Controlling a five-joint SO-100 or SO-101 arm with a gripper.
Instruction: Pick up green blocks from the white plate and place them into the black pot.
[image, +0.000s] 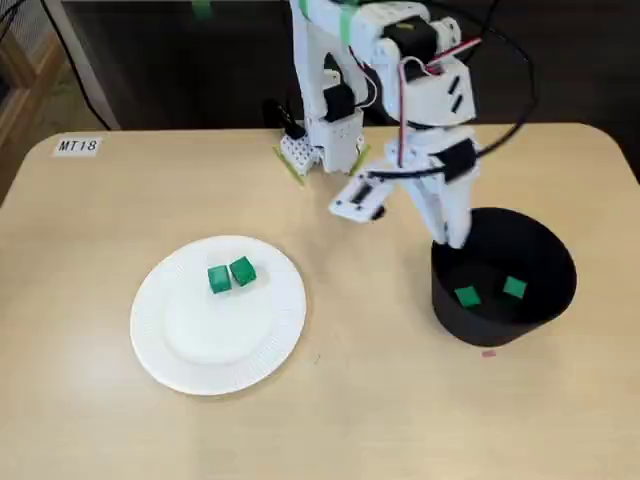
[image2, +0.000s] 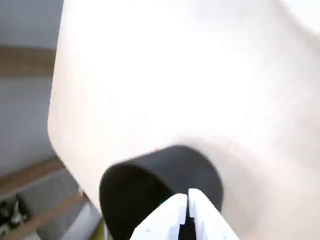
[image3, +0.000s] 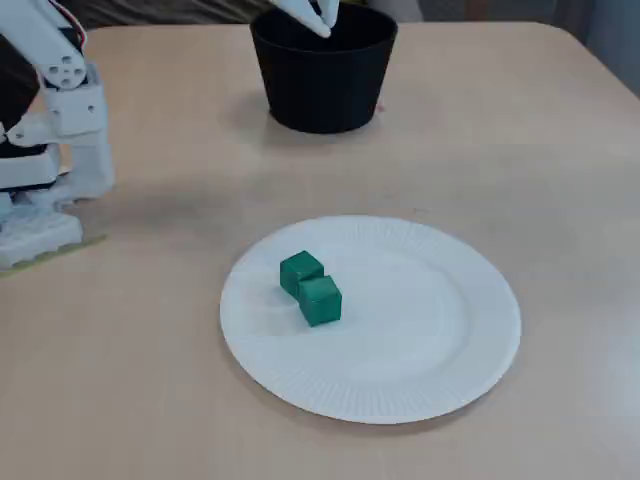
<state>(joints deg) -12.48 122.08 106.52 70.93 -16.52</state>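
Two green blocks sit side by side, touching, on the white plate at the table's left in a fixed view; they also show as blocks on the plate. Two more green blocks lie inside the black pot. My gripper hangs over the pot's near-left rim, shut, with nothing seen between its fingers. In the wrist view the closed gripper points at the pot. My gripper hovers above the pot.
The arm's white base stands at the table's back edge. A label reading MT18 is stuck at the back left corner. A small pink mark lies on the table just in front of the pot.
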